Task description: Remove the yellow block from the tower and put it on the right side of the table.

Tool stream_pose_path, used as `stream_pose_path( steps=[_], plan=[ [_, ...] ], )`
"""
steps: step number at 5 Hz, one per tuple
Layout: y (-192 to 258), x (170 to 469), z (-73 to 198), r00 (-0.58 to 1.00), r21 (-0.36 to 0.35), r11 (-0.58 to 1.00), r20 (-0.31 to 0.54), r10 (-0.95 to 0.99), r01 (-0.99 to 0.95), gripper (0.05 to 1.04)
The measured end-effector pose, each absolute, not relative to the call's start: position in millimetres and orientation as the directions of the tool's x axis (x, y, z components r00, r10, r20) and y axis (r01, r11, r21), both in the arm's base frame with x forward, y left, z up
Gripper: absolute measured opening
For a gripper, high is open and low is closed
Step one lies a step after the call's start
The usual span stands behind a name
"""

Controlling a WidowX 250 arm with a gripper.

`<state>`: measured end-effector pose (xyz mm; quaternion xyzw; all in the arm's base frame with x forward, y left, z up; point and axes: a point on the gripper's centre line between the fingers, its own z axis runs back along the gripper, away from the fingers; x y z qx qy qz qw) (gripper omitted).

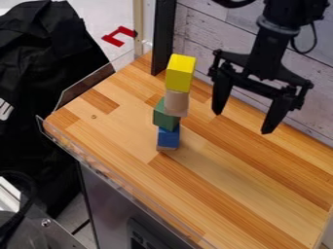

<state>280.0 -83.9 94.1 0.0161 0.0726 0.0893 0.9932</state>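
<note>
Yellow, likely light and stiff, the block (179, 73) is being supported beside the wide-open claw (242, 123), opposite sides being favoured for gripping.

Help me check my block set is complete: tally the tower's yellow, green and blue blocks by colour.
Yellow block: 1
Green block: 1
Blue block: 1
Total: 3

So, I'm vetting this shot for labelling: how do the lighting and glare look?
Camera view: the yellow block's top is brighter than its sides; no glare hides the tower; the end effector and black cloth are dark, with little surface detail.
</note>
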Motion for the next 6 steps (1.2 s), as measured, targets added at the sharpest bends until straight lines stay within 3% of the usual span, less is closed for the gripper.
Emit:
stream_pose_path(
  steps=[2, 3, 6],
  plan=[
    [-89, 289, 145, 0.985, 0.013, 0.985, -0.028, 0.171, -0.171, 0.999],
    [-72, 287, 159, 0.974, 0.005, 0.975, -0.016, 0.224, -0.224, 0.999],
    [-13, 287, 161, 0.92, -0.003, 0.921, -0.029, 0.39, -0.391, 0.999]
  ],
)
